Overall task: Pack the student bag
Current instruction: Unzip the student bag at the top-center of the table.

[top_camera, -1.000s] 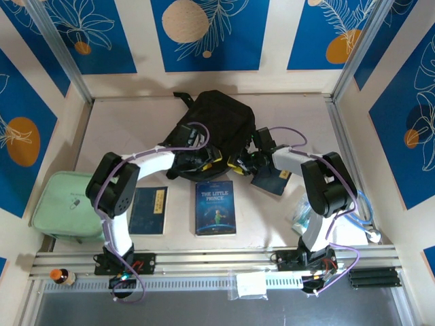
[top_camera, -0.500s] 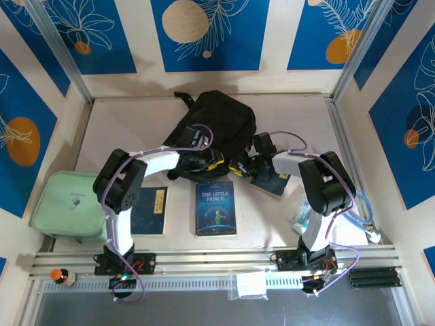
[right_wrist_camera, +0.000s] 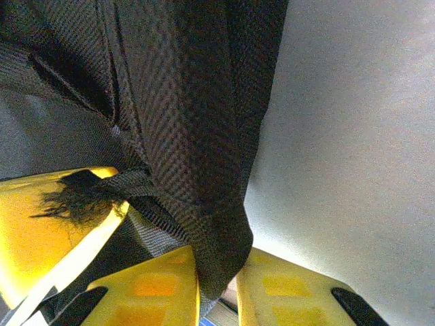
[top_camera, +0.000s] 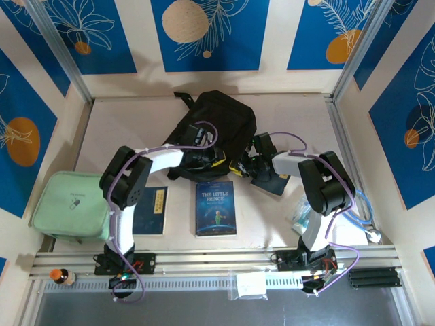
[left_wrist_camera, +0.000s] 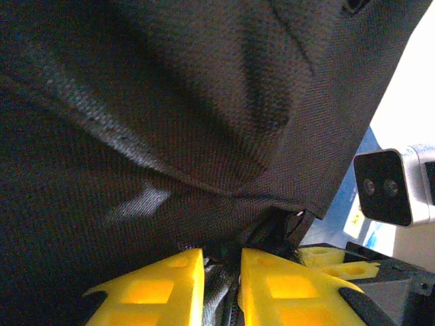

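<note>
On the pale table [top_camera: 129, 122], toward the far wall: large black soft fabric backpack [top_camera: 216, 117] — the student bag — lying flat, near edge just beyond the dark blue "The Little Prince" book [top_camera: 215, 207]. At that near edge, left gripper [top_camera: 212, 160] and right gripper [top_camera: 238, 165] side by side, almost touching.

Against a second ago: jaws drawn in on both sides, left elbow swung inward and forward, right arm barely shifted.

In the left wrist view, yellow fingers [left_wrist_camera: 160, 288] narrowed to a slim gap with a strip of black fabric between, still closing on the bag. In the right wrist view, yellow fingers [right_wrist_camera: 156, 288] pinching a fold of the same black weave, grasping the bag.

Probably soon a two-handed hold on the hem or opening, ready for lifting or spreading. No zip visible, so mouth open or closed impossible to tell.

Nothing packed yet, judging by what lies outside: that title, a dark navy book [top_camera: 149, 210] to its left, another blue book [top_camera: 272, 182] under the right arm, a mint-green rectangular zip case [top_camera: 68, 204] at the left edge.
</note>
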Controlling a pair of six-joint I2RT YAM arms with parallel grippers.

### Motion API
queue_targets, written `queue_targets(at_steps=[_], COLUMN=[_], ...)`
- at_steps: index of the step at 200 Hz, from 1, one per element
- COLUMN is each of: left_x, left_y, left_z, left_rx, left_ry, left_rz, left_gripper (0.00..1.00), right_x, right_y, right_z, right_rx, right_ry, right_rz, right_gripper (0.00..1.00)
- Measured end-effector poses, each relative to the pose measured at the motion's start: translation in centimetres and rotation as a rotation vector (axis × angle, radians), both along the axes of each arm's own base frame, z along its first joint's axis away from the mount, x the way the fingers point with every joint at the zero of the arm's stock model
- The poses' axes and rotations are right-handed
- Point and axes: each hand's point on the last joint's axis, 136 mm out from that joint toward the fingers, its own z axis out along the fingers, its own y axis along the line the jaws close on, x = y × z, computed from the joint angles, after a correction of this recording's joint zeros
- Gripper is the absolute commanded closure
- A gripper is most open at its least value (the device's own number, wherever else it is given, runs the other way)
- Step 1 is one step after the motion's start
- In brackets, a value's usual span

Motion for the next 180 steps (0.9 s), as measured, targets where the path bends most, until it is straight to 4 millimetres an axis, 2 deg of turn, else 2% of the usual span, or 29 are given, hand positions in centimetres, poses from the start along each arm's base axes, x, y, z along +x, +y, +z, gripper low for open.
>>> queue_targets(at_steps=[37,79,126,180], left_x=[0.16,0.28,0.57,0.59], left_y=[-0.23,0.07,0.38,0.03], left_z=[0.09,-0.20,-0.42,-0.85], left_rx=[0.014,0.071,0.116,0.102], left_ry=[-0.084,-0.196,-0.270,-0.277], left_rz=[-0.070,-0.158,-0.205,-0.222], left_gripper=[0.73,0.81,0.80,0.79], right_x=[0.02,0.02,0.02,0.02], right_y=[0.01,0.01,0.01,0.01], right_z=[0.01,0.02,0.02,0.02], right_rx=[0.001,0.001,0.001,0.002], right_ry=[-0.001,-0.001,-0.001,0.002], right_rz=[0.000,0.000,0.000,-0.003], right_gripper=[0.81,0.81,0.81,0.81])
